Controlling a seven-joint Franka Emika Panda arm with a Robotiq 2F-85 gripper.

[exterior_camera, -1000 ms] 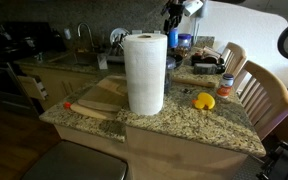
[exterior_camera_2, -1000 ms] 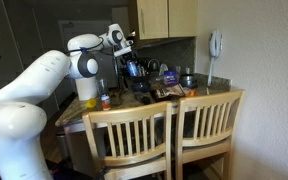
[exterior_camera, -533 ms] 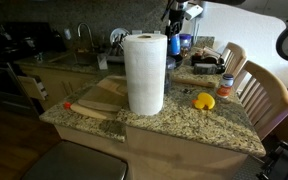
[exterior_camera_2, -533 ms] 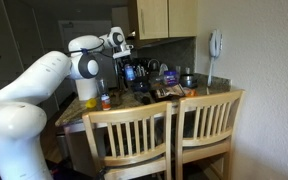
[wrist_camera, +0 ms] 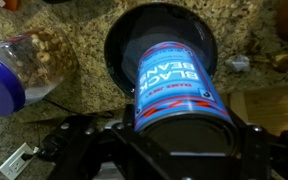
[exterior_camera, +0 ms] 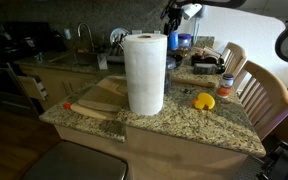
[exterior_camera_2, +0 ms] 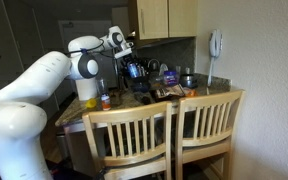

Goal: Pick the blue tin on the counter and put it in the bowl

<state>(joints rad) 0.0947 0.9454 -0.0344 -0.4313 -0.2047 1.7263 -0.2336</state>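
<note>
Over the granite counter [wrist_camera: 89, 95], the white arm [exterior_camera_2: 39, 85] hung above the black bowl [wrist_camera: 119, 40]. The blue tin [wrist_camera: 174, 80] was clamped in the gripper [wrist_camera: 179, 128], directly over the bowl's mouth and seemingly not yet resting inside. The placing step looked to be in hand; the next move called for lowering the tin and letting go.

You see the blue tin [wrist_camera: 174, 85], labelled BLACK BEANS, raised clear of the counter [wrist_camera: 79, 95] and centred over the round black bowl [wrist_camera: 117, 45].
</note>
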